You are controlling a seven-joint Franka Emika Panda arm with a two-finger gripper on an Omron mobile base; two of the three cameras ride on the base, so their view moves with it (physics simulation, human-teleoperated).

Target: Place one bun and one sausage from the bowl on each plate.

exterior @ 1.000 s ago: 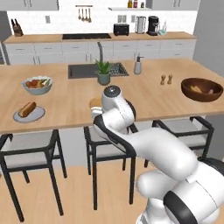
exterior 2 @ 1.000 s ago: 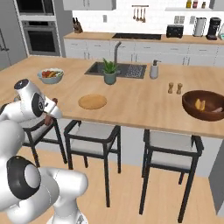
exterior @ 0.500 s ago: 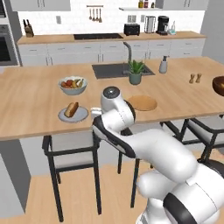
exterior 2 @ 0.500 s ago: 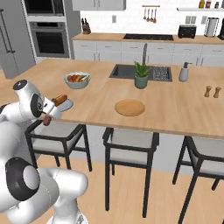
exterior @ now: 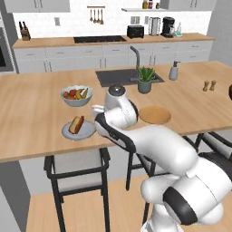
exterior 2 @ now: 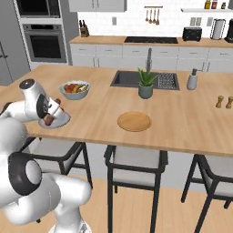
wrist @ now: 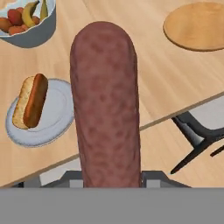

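The gripper (wrist: 109,181) is pinching a sausage (wrist: 106,105) — the dark reddish-brown link is rising straight up the middle of the hand view, and its lower end is hiding the fingertips almost completely, so only grey slivers are showing either side of it. In the right base view the gripper (exterior 2: 50,119) is hanging at the near edge of the island counter (exterior 2: 182,123), just beside the pale-rimmed plate (exterior 2: 61,121), with the arm covering part of that plate. On that plate (wrist: 57,120) a bun (wrist: 22,105) is lying alone. The tan wooden plate (wrist: 199,26) is sitting bare, well apart to the right, its edge cut off by the frame. The fruit bowl (wrist: 30,33) is cropped at the top corner — bananas and reddish fruit are showing. The dark wooden bowl (exterior: 229,92) is barely peeking in at the right edge of the left base view, contents impossible to make out. No readable writing is showing anywhere.
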